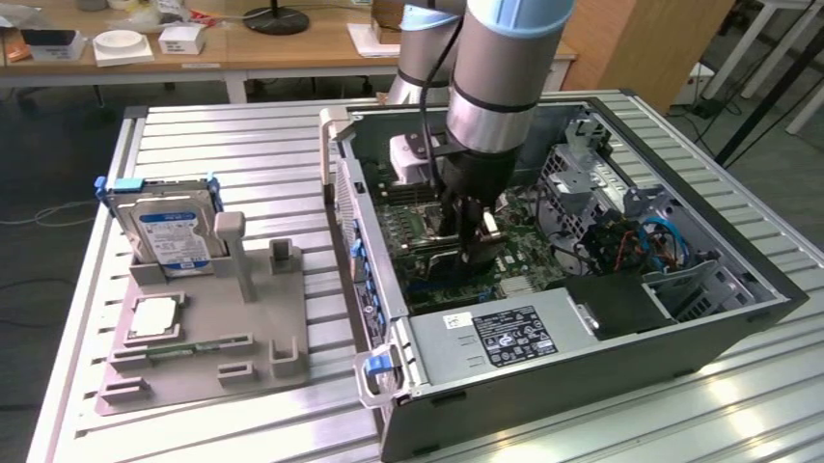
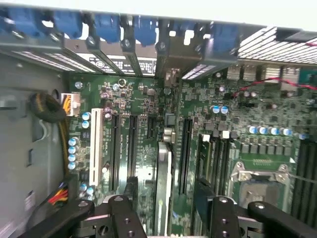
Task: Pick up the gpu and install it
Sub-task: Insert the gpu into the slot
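1. The Universal Robots arm (image 1: 496,87) reaches down into the open computer case (image 1: 721,318), which lies on its side on the slatted metal desk (image 1: 232,135)
2. The pincer (image 2: 166,206) stands spread: in the wrist view its two black fingers (image 2: 124,213) are well apart, one on each side of the gpu
3. The gpu (image 2: 162,173) shows edge-on in the wrist view as a thin blade between the fingers, standing upright over the green motherboard (image 2: 148,109) among the long black expansion slots; its bracket end points toward the case's rear slot openings
4. Neither finger visibly presses on the card; a gap shows on each side of it
5. Whether the card sits fully home in its slot cannot be told
6. In the exterior view the pincer (image 1: 466,231) hangs low over the motherboard (image 1: 515,251), near the middle of the case, and the card itself is only partly hidden behind it
7. The CPU socket (image 2: 260,181) with its metal frame lies beside the pincer on the motherboard
8. A white expansion slot (image 2: 96,144) runs parallel to the black ones, on the far side from the socket
9. The power supply (image 1: 508,333) with a black label fills the near corner of the case
10. On the exterior view's left a grey parts holder (image 1: 193,338) rests on the desk, carrying an upright hard drive (image 1: 172,236) with a blue-and-white label
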Tool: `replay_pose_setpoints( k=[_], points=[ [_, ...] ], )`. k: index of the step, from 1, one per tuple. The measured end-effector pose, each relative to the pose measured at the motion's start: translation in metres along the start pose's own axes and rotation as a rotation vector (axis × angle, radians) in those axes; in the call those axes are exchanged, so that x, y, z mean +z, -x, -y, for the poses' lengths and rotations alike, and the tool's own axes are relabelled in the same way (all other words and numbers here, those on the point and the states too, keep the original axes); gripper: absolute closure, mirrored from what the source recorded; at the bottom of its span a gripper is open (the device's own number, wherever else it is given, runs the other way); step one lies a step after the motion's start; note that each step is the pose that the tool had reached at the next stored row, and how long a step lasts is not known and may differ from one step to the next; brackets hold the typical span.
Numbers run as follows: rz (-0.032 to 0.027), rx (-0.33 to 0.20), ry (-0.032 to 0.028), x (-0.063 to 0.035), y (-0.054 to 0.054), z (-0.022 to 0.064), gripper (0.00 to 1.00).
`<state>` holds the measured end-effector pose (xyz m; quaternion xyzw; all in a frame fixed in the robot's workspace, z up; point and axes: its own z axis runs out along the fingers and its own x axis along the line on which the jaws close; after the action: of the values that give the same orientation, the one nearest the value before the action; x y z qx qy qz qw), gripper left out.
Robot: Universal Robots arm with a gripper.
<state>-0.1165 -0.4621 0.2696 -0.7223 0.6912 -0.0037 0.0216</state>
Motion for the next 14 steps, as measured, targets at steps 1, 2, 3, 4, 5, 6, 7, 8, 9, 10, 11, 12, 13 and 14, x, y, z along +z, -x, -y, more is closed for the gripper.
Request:
replay_pose_setpoints(
  k=[1, 2, 3, 4, 5, 6, 7, 8, 9, 10, 11, 12, 13, 14],
  points=[
    [0.0002, 0.000, -0.0001, -0.0031, 0.0001, 0.0001, 0.42],
    [0.0003, 0.000, -0.0001, -0.0039, 0.0001, 0.0002, 0.42],
    [0.0004, 0.000, -0.0002, -0.0038, 0.0001, 0.0002, 0.42],
    [0.0005, 0.000, -0.0001, -0.0038, 0.0002, 0.0002, 0.42],
    [0.0003, 0.000, -0.0002, -0.0039, 0.0002, 0.0002, 0.44],
    [0.0003, 0.000, -0.0001, -0.0039, 0.0002, 0.0002, 0.50],
    [0.0002, 0.000, -0.0001, -0.0039, 0.0002, 0.0002, 0.50],
    [0.0002, 0.000, 0.0000, -0.0039, 0.0002, 0.0002, 0.56],
    [0.0002, 0.000, -0.0001, -0.0039, 0.0002, 0.0002, 0.56],
    [0.0003, 0.000, -0.0001, -0.0039, 0.0002, 0.0002, 0.58],
    [0.0002, 0.000, -0.0001, -0.0039, 0.0002, 0.0001, 0.58],
    [0.0002, 0.000, -0.0001, -0.0039, 0.0002, 0.0002, 0.64],
    [0.0002, 0.000, -0.0001, -0.0039, 0.0002, 0.0001, 0.71],
    [0.0003, 0.000, -0.0001, -0.0039, 0.0002, 0.0001, 0.71]
  ],
)
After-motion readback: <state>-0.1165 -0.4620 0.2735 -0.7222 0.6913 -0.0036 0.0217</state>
